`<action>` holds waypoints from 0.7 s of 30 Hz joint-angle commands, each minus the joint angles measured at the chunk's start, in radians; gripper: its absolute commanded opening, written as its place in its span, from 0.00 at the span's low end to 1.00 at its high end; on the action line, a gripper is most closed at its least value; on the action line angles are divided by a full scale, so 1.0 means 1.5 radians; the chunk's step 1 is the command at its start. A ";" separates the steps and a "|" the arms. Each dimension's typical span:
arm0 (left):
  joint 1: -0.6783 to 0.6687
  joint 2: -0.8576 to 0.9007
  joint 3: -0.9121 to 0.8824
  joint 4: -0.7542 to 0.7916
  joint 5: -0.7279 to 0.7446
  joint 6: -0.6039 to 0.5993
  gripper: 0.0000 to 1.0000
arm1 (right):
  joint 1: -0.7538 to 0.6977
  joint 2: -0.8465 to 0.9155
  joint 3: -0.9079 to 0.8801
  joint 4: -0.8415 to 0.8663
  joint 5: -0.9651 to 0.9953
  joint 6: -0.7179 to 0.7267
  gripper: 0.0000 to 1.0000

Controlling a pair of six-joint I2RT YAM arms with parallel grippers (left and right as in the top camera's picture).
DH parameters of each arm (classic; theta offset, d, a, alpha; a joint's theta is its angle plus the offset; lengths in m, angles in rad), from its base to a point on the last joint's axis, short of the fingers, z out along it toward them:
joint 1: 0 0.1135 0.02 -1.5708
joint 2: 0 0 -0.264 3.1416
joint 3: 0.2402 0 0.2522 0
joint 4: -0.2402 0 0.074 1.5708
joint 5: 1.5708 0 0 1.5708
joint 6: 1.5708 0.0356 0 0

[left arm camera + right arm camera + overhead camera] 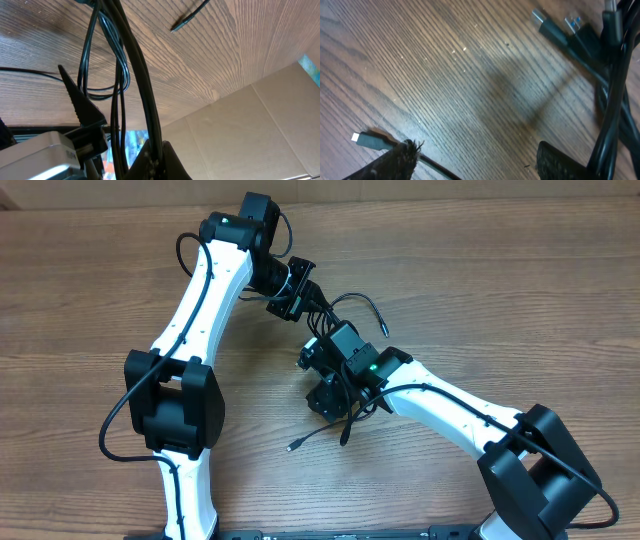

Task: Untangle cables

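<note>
Nearest the arm bases, a small plug (364, 139) is lying loose on the bench (470, 75). Its thin cord is running just under one finger of the right gripper (477, 162), whose jaws are standing apart over bare wood, released and grasping nothing. Just beyond, beside its other finger, the cables (136, 75) are rising in a dark bundle, with two USB plugs (547, 27) hanging above the wood next to it. Farther out, the left gripper (154, 152) is clenched on several strands of that bundle, and they are running from it toward the bench in loose loops. Past it a far end (382, 330) is sticking out, apart from the rest. The step in hand is looking like picking one strand out of the held bundle. To do it well, the right gripper is better going for a free end than for the crowded middle. That means settling over the small plug or its cord, closing on that strand alone, and drawing it slowly away from the left gripper while that one is holding firm. Catching two strands at once, or pulling across a loop, is likely tightening the tangle rather than opening it.
</note>
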 commanded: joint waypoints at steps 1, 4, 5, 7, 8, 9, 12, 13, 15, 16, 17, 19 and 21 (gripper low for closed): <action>-0.003 -0.021 0.019 -0.002 0.018 -0.013 0.04 | 0.004 -0.027 0.051 -0.033 -0.041 0.011 0.75; -0.003 -0.021 0.019 -0.002 0.018 -0.014 0.04 | 0.008 -0.054 0.089 -0.083 -0.062 0.011 0.73; -0.003 -0.021 0.019 -0.002 0.018 -0.014 0.04 | 0.010 -0.067 0.099 -0.096 -0.061 0.007 0.73; -0.003 -0.021 0.019 -0.002 0.018 -0.014 0.04 | 0.010 -0.084 0.103 -0.102 -0.059 0.003 0.73; -0.003 -0.021 0.019 -0.002 0.018 -0.014 0.04 | 0.010 -0.093 0.103 -0.105 -0.052 0.003 0.73; -0.003 -0.021 0.019 -0.002 0.018 -0.013 0.04 | 0.011 -0.100 0.103 -0.109 -0.040 0.003 0.73; -0.003 -0.021 0.019 -0.002 0.018 -0.013 0.04 | 0.015 -0.104 0.103 -0.121 0.014 0.003 0.74; -0.003 -0.021 0.019 -0.002 0.018 -0.013 0.04 | 0.017 -0.102 0.100 -0.122 0.045 0.003 0.74; -0.003 -0.021 0.019 -0.002 0.018 -0.014 0.04 | 0.021 -0.099 0.096 -0.121 0.079 0.003 0.74; -0.003 -0.021 0.019 -0.002 0.018 -0.014 0.04 | 0.023 -0.096 0.096 -0.121 0.095 0.003 0.74; -0.003 -0.021 0.019 -0.002 0.018 -0.014 0.04 | 0.025 -0.092 0.095 -0.122 0.112 0.003 0.74; -0.003 -0.021 0.019 -0.002 0.018 -0.013 0.04 | 0.028 -0.083 0.095 -0.122 0.137 0.003 0.75; -0.003 -0.021 0.019 -0.002 0.018 -0.013 0.04 | 0.034 -0.071 0.095 -0.119 0.160 0.003 0.79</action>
